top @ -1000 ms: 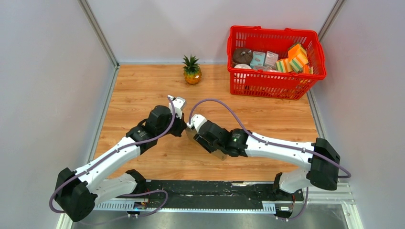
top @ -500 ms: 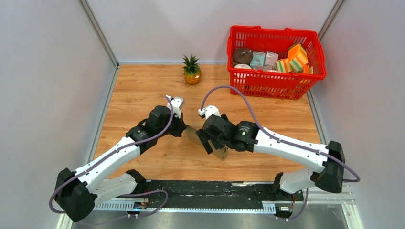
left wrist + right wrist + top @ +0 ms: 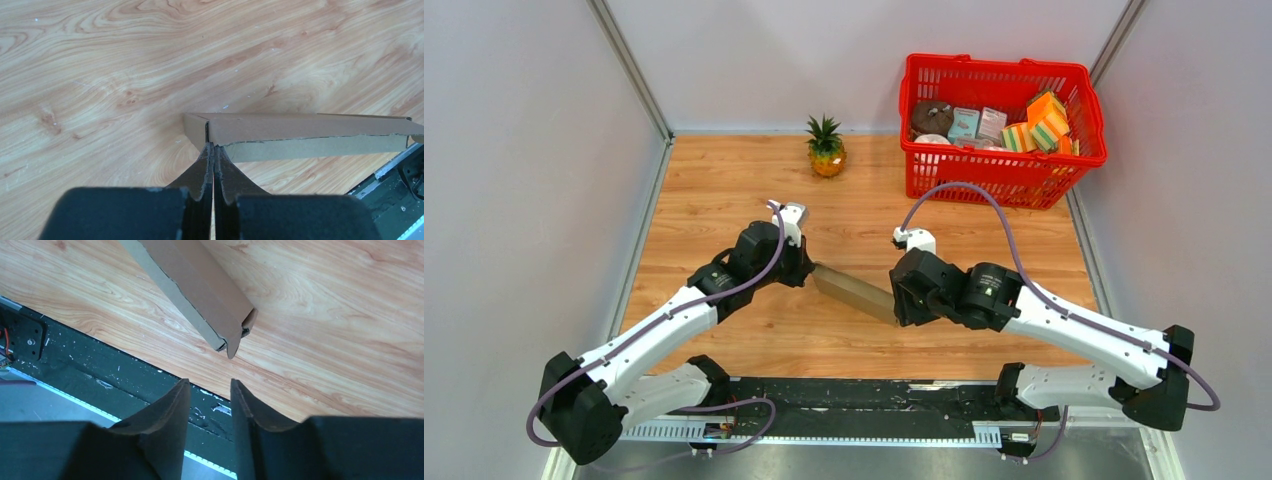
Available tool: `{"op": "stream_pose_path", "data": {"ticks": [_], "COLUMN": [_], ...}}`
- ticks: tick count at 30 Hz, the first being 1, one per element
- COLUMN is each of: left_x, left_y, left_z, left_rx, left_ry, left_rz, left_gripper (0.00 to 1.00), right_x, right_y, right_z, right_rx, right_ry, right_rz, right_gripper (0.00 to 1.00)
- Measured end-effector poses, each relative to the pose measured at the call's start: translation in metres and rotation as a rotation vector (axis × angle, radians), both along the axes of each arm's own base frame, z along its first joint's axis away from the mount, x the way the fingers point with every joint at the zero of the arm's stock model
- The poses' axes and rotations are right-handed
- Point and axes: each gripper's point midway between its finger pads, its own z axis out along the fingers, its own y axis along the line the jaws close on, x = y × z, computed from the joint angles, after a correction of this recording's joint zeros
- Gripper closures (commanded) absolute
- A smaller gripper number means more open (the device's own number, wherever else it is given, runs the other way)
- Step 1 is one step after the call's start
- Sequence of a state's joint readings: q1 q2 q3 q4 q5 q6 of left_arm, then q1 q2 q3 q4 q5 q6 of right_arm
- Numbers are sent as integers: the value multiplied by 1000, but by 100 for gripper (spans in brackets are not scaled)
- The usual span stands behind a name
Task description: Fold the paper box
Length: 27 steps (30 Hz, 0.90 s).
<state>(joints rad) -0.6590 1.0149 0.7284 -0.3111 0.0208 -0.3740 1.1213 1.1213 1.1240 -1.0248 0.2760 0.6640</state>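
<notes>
Overhead, the paper box (image 3: 854,292) is stretching flat between both arms over the worktop (image 3: 724,190). The wrist views are showing the left fingers (image 3: 200,172) clamping one end and the right fingers (image 3: 167,412) standing apart, just short of its other end.

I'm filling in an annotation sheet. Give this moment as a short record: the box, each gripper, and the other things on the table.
box: paper box, folded long and narrow, spanning the gap between the arms
left gripper: shut on the box's left end
right gripper: open, just short of the box's other end, not touching it
other things: red basket far right; pineapple at the far edge
</notes>
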Motion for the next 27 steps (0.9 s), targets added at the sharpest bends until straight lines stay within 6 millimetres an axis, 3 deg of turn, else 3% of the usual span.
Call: {"op": "stream_pose_path", "data": {"ticks": [12,27], "left_x": [0,0], "left_y": [-1,-2], "left_z": [1,0], "left_rx": [1,2], "left_ry": [11,15], "left_rz": [2,0], "left_gripper": [100,100], "right_x": [16,30], "right_y": [-4,0], "right_z": [-25,-27], "right_rx": [-49,7], "right_ry": [28,66], "right_rz": [-57,-106], "right_gripper": [80,100]}}
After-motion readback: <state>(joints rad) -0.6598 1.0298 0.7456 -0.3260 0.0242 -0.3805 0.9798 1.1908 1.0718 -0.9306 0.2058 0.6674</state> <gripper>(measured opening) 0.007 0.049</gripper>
